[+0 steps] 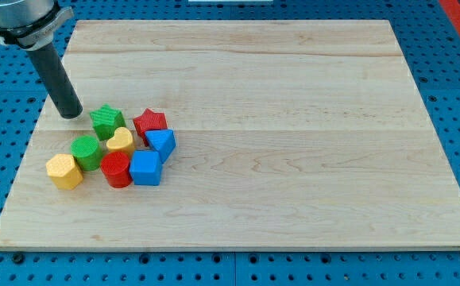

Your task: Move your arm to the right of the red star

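My tip [71, 115] sat at the upper left of the frame, left of the block cluster.

I had no gripper in view, only the rod. The red star [150, 121] lay on the counter [293, 119] at the cluster's upper right, near the green star [106, 121], yellow heart [120, 140] and a blue block [161, 144]. Below sat a green cylinder [86, 152], red cylinder [116, 168], blue cube [145, 168] and yellow block [63, 171].

One raised view looks obliquely down across the whole board [293, 119].
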{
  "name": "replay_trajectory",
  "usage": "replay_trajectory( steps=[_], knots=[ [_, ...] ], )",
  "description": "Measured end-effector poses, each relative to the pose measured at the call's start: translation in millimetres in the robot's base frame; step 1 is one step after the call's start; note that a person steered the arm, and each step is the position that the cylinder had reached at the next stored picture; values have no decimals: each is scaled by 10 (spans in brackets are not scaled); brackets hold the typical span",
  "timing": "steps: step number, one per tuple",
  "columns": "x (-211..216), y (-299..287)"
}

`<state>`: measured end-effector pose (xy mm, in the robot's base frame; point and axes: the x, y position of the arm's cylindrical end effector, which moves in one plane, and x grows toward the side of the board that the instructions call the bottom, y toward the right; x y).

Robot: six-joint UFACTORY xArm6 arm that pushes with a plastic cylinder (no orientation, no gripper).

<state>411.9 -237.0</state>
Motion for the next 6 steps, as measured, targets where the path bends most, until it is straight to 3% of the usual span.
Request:
replay_trajectory(
  steps=[3, 4, 5, 6],
  knots=[
    [-145, 0],
    [-288, 298],
    [-745, 1102],
    [-363, 1877]
  ],
)
